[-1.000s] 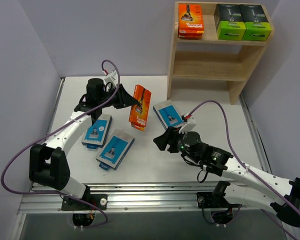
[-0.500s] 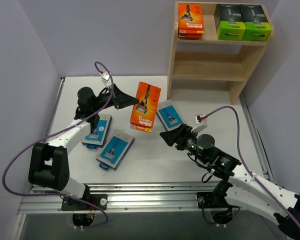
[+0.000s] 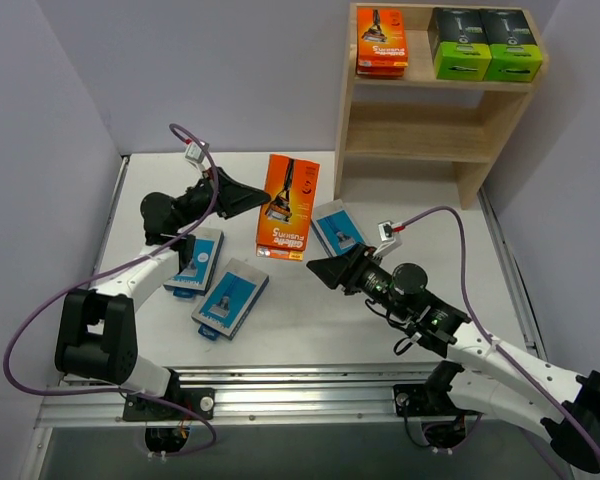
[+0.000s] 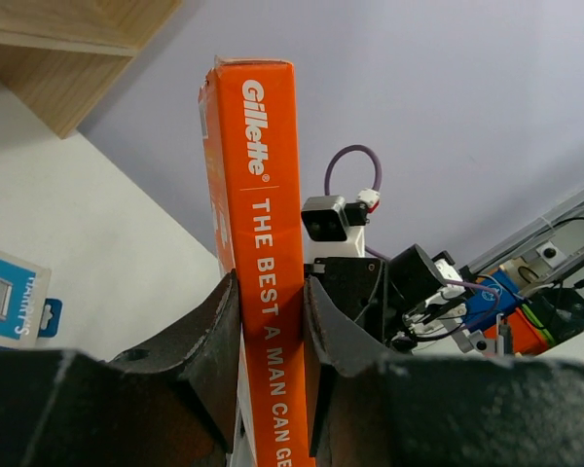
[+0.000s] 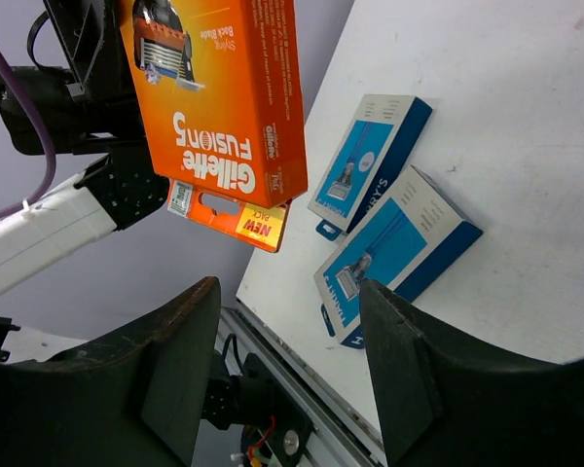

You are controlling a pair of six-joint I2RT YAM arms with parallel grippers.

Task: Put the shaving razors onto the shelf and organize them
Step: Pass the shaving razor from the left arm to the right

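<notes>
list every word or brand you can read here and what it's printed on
"Gillette": narrow edge of the flat orange pack in the left gripper
"THE BEST A MAN CAN GE", cut off: same edge
"Gillette FUSION5": that pack's front
"NEW": its yellow tab
"HARRY'S": light-blue card on the white table
Unreadable, too small: second orange pack and black lime-ended boxes on the wooden shelf

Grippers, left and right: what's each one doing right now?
Left gripper: closed on the orange Gillette Fusion5 pack, held off the table.
Right gripper: open, holding nothing.
</notes>
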